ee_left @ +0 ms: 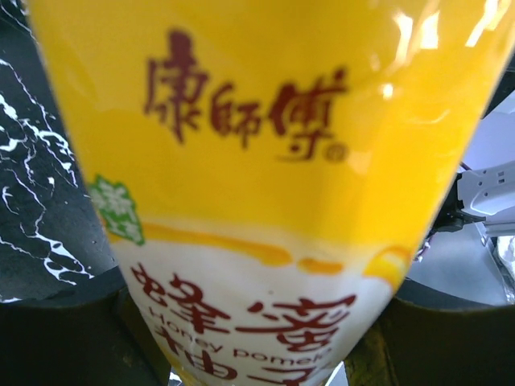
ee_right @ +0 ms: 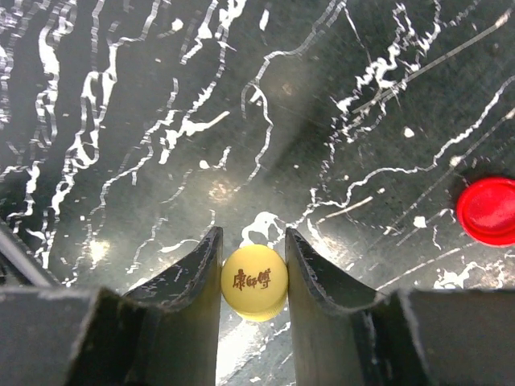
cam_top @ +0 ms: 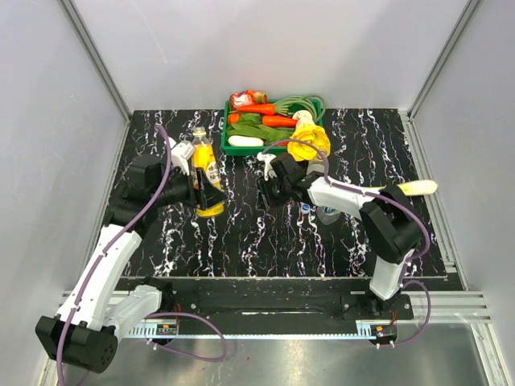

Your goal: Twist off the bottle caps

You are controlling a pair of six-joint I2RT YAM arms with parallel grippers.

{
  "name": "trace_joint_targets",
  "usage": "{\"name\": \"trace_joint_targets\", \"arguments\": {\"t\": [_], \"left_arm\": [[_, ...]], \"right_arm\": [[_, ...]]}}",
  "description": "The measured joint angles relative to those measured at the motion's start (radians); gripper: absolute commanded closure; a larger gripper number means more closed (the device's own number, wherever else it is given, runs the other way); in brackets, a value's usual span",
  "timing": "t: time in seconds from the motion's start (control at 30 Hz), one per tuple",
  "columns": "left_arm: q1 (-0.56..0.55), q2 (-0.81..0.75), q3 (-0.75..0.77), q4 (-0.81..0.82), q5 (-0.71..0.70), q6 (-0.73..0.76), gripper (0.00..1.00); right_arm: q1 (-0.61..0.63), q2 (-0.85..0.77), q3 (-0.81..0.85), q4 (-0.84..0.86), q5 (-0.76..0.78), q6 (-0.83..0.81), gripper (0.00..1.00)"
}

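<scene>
While left jaws grip orange-yellow plastic juice bottle (ee_left: pixel 265 161), right jaws pinch small round yellow plastic cap (ee_right: pixel 254 281); round red plastic cap (ee_right: pixel 488 211) on black marbled surface (ee_right: pixel 161 121), at its 3 o'clock.

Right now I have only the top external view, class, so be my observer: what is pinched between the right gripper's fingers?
Observer: The right gripper is shut on the yellow cap, which has red characters printed on it.
Operator: Any other cap near it?
Observer: A red cap lies on the table, off to one side and apart from the gripper.
Operator: And the bottle on the left?
Observer: The left gripper clamps the juice bottle; its label reads "Honey pomelo".
</scene>
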Motion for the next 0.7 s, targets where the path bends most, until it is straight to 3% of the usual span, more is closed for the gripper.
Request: {"name": "trace_joint_targets", "arguments": {"t": [0.3, 0.57, 0.7], "left_arm": [[0.0, -0.011, -0.058, 0.002, 0.016, -0.022, 0.91], [0.0, -0.021, -0.068, 0.004, 0.023, -0.025, 0.91], [0.0, -0.021, -0.068, 0.007, 0.025, -0.025, 0.91]], "right_arm": [[0.001, 0.014, 0.008, -0.025, 0.045, -0.002, 0.45], [0.001, -0.025, 0.02, -0.037, 0.053, 0.0, 0.25], [0.001, -0.081, 0.026, -0.042, 0.069, -0.001, 0.21]]}}
